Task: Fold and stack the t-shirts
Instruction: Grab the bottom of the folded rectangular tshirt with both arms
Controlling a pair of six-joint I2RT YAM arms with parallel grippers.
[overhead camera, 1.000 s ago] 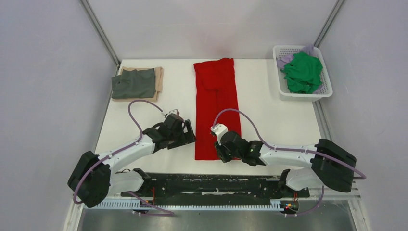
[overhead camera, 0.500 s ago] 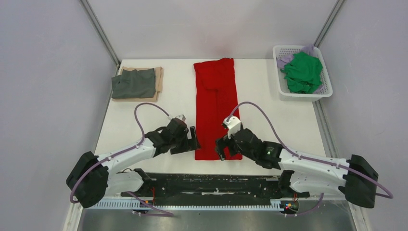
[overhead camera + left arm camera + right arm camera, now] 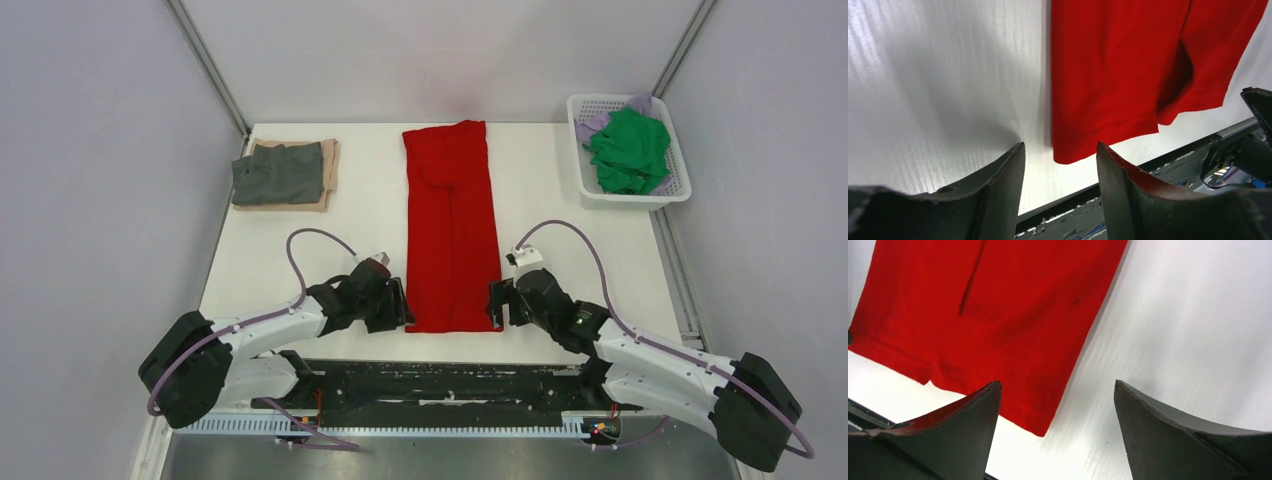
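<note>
A bright red t-shirt lies as a long narrow strip down the middle of the white table. My left gripper sits low at its near left corner, open. In the left wrist view that red corner lies just ahead of the gap between the left gripper's fingers, untouched. My right gripper sits at the near right corner, open wide. In the right wrist view the right gripper straddles the shirt's corner, with bare table around it.
A folded dark grey t-shirt rests on a tan one at the back left. A white lattice basket at the back right holds a crumpled green t-shirt and a lilac one. The black base rail runs along the near edge.
The right gripper let go, opened and moved off the shirt's near end to its right corner. The left gripper slid nearer to the left corner and its jaws narrowed.
</note>
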